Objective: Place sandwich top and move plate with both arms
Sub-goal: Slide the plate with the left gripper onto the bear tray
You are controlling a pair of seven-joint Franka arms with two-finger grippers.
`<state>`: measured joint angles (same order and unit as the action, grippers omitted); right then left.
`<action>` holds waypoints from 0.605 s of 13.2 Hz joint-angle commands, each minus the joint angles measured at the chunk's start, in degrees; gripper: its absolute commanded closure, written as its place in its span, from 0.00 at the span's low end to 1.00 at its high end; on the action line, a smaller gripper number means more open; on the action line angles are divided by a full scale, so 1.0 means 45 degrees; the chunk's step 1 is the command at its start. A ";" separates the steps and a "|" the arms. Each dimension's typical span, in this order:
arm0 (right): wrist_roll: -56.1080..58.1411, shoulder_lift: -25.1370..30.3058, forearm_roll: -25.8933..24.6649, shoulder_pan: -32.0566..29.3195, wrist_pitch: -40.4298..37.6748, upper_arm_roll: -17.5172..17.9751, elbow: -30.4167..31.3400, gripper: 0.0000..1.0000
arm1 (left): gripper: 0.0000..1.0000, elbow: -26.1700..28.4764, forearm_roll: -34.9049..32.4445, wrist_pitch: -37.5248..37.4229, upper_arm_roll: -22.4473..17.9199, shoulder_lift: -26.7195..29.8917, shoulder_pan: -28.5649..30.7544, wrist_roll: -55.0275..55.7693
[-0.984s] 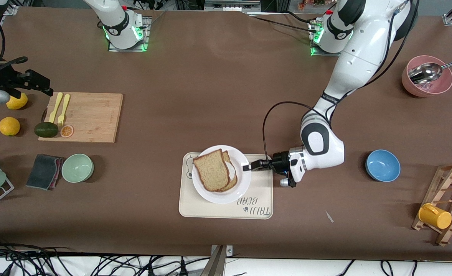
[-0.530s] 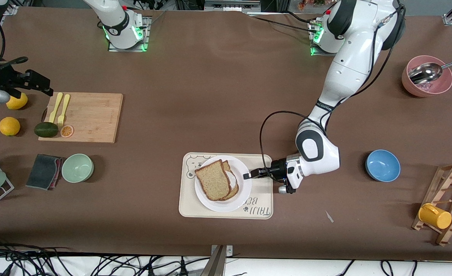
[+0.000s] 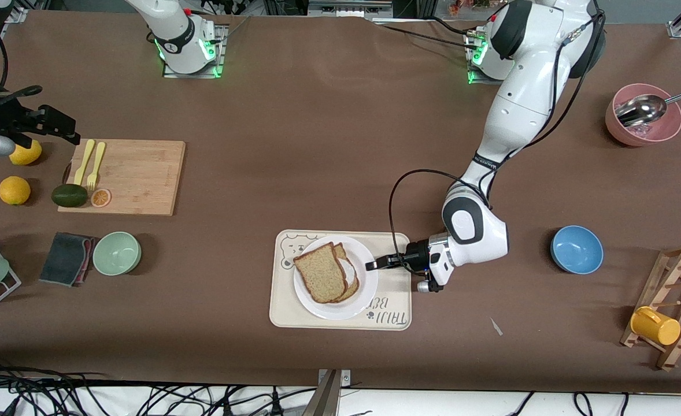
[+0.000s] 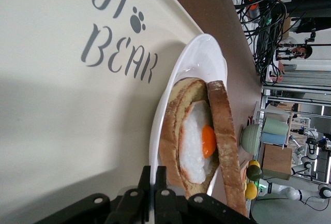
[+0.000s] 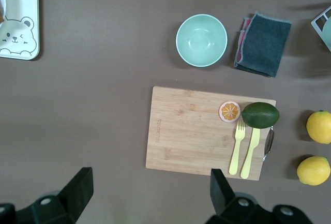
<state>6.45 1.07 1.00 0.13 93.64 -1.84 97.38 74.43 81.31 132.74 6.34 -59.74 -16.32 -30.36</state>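
**Q:** Plate (image 3: 363,289) is where, and who's got it?

**A:** It's on the tray (image 3: 294,315), bread slice (image 3: 319,271) on top. Left gripper (image 3: 371,266) is clenched on the rim at the left arm's end. Right gripper (image 3: 57,126) hangs wide open over the cutting board (image 3: 138,173), well apart.

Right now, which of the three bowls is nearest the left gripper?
The blue bowl, toward the left arm's end of the table. The left gripper is shut on the white plate's rim; the pink bowl and green bowl sit farther off.

Brown tabletop (image 3: 329,144): bear-print tray (image 3: 340,318), cutting board (image 3: 138,173), green bowl (image 3: 117,253), blue bowl (image 3: 576,249), pink bowl (image 3: 618,130), grey cloth (image 3: 66,258), two lemons (image 3: 14,190), mug rack (image 3: 678,306).
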 commanded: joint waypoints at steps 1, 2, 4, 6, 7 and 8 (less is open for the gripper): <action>-0.0165 0.0134 0.0110 -0.0184 -0.0085 0.0174 0.0097 0.00 | 0.92 -0.0466 -0.0294 -0.0063 -0.0022 -0.0084 -0.0007 0.0340; -0.0165 0.0115 0.0110 -0.0184 -0.0085 0.0174 0.0097 0.00 | 0.90 -0.0466 -0.0294 -0.0063 -0.0022 -0.0083 -0.0006 0.0320; -0.0165 0.0134 0.0110 -0.0184 -0.0085 0.0174 0.0097 0.00 | 0.77 -0.0427 -0.0275 -0.0063 -0.0022 -0.0083 -0.0006 0.0243; -0.0165 0.0134 0.0110 -0.0204 -0.0085 0.0174 0.0097 0.00 | 0.72 -0.0446 -0.0255 -0.0063 -0.0022 -0.0045 0.0013 0.0184; -0.0165 0.0134 0.0110 -0.0184 -0.0085 0.0174 0.0097 0.00 | 0.70 -0.0446 -0.0236 -0.0063 -0.0022 -0.0006 0.0013 0.0203; -0.0165 0.0134 0.0110 -0.0184 -0.0085 0.0174 0.0097 0.00 | 0.70 -0.0407 -0.0255 -0.0063 -0.0041 0.0033 0.0013 0.0203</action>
<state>6.45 1.07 1.00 0.13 93.61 -1.84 97.38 73.56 81.31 132.73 6.28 -59.74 -16.30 -30.35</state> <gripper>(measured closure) 0.000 0.718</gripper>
